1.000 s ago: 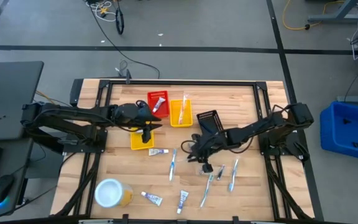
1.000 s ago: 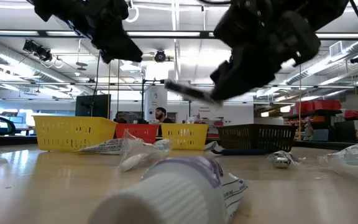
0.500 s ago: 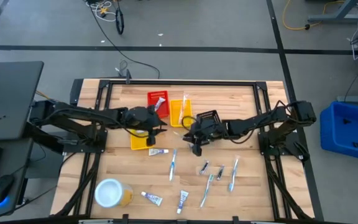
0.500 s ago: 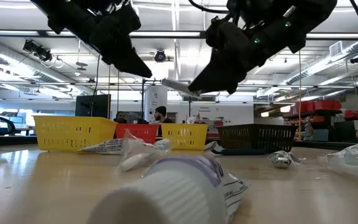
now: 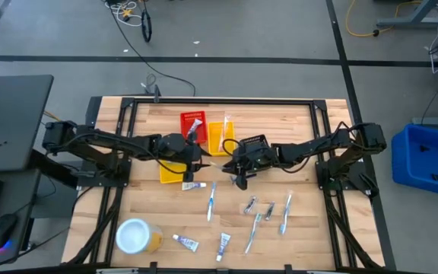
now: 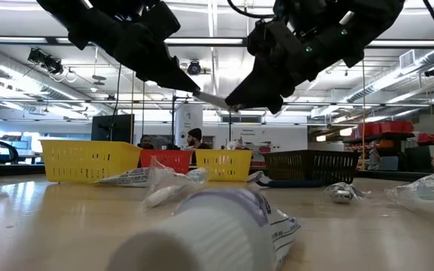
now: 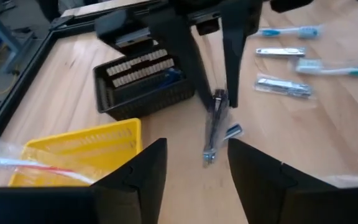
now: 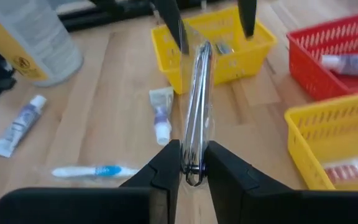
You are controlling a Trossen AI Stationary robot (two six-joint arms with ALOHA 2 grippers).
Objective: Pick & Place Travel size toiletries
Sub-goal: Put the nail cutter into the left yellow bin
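My right gripper (image 8: pixel 191 152) is shut on a metal nail clipper in a clear wrapper (image 8: pixel 199 93), above the table's middle (image 5: pixel 238 164). The nail clipper sticks out toward my left gripper (image 5: pixel 192 157). That gripper is open, its fingers (image 8: pixel 169 25) standing on either side of the nail clipper's free end (image 7: pixel 215 124) without touching it. Small white tubes (image 5: pixel 194 185), (image 5: pixel 186 242), (image 5: pixel 223 245) and toothbrushes (image 5: pixel 211 202), (image 5: pixel 253 232), (image 5: pixel 286 213) lie flat on the table. My right gripper pinches the wrapped nail clipper between its two fingers at one end (image 8: pixel 192 167). The fingers slant down toward the table's left. The nail clipper is lifted clear and reaches out past the fingertips, about level.
A large yellow basket (image 5: pixel 172 171) sits under my left gripper. A red basket (image 5: pixel 192 125), a small yellow basket (image 5: pixel 220 137) and a black basket (image 5: pixel 255 144) stand toward the far side. A white-topped yellow container (image 5: pixel 135 236) lies near the front left corner.
My right gripper has risen from the table with the nail clipper and carried it toward the far left, to the table's middle. My left gripper has moved right toward it until its fingers flank the nail clipper's free end.
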